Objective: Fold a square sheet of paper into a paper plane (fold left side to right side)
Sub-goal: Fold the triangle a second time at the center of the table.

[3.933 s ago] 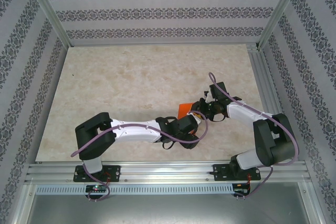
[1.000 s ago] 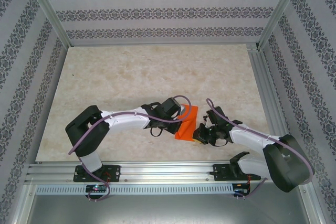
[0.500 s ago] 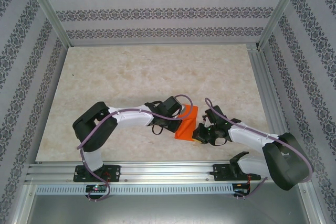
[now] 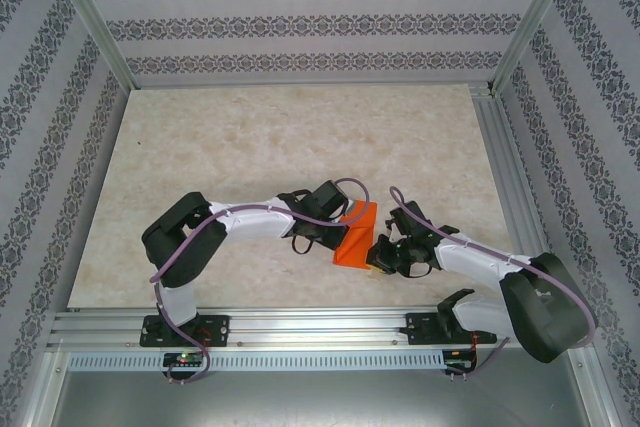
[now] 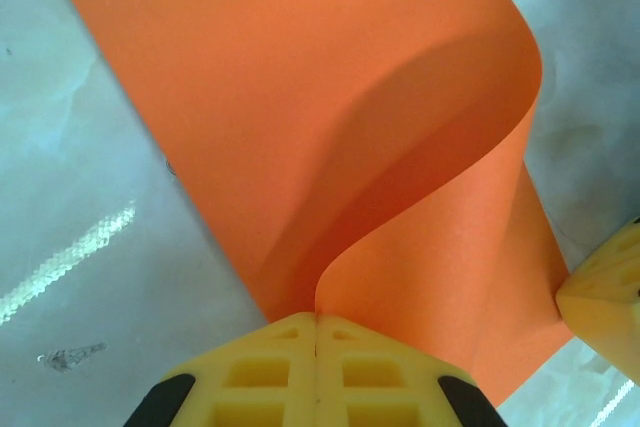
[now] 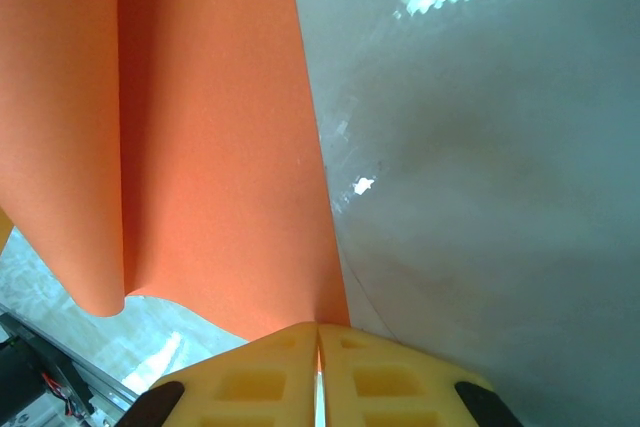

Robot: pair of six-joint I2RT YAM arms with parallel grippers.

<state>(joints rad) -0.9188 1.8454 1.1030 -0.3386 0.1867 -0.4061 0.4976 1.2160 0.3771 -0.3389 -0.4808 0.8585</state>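
Left fingers [image 5: 260,375] and right fingers [image 6: 262,379], each pinching an edge of the paper [image 4: 356,235], which arches over the bench [image 4: 250,137] between them.

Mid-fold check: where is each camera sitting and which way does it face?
Top external: above and behind the bases, looking down on the table; left gripper and right gripper meet at the paper.
Left wrist: on that wrist, facing along its shut fingers onto the curled paper.
Right wrist: likewise, shut fingers pinching the paper's edge.
Shared: all see the paper.
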